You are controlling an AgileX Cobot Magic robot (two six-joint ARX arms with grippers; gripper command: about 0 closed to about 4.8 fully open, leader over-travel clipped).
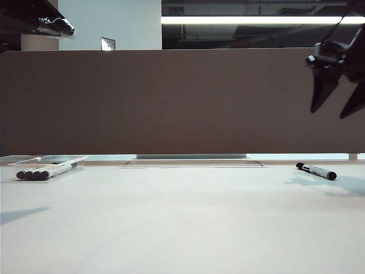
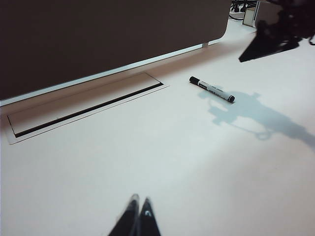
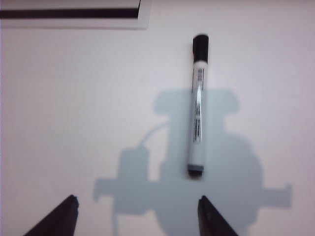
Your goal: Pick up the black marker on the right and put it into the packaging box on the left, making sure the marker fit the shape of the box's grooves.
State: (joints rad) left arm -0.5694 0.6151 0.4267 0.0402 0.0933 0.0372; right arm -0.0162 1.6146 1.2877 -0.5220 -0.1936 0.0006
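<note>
- White, matte desk (image 1: pixel 182 228) fills the lower half of the exterior view, bare in its near part.
- At the left of that view, further back, the shallow clear plastic packaging box (image 1: pixel 48 161) lies flat, with several white-barrelled, black-capped markers (image 1: pixel 43 172) in it side by side, their dark ends towards the camera.
- At the right, the slim black marker (image 1: pixel 316 171) with white barrel, black cap and black end lies alone on the desk, slanted, well apart from the box.
- Above the marker, at the upper right, the right pincer (image 1: pixel 337 100) hangs in the air, its two dark fingers spread wide and pointing down; in the right wrist view the right pincer (image 3: pixel 138 216) stands apart from the marker (image 3: pixel 198 105), nothing between its tips.
- The left pincer (image 2: pixel 136 219) is closed, fingertips together and empty, above bare desk; in the exterior view it sits at the upper left.
- Behind, a flat grey slot plate (image 1: pixel 193 164) lies in the desk before a brown partition wall (image 1: pixel 182 100).
</note>
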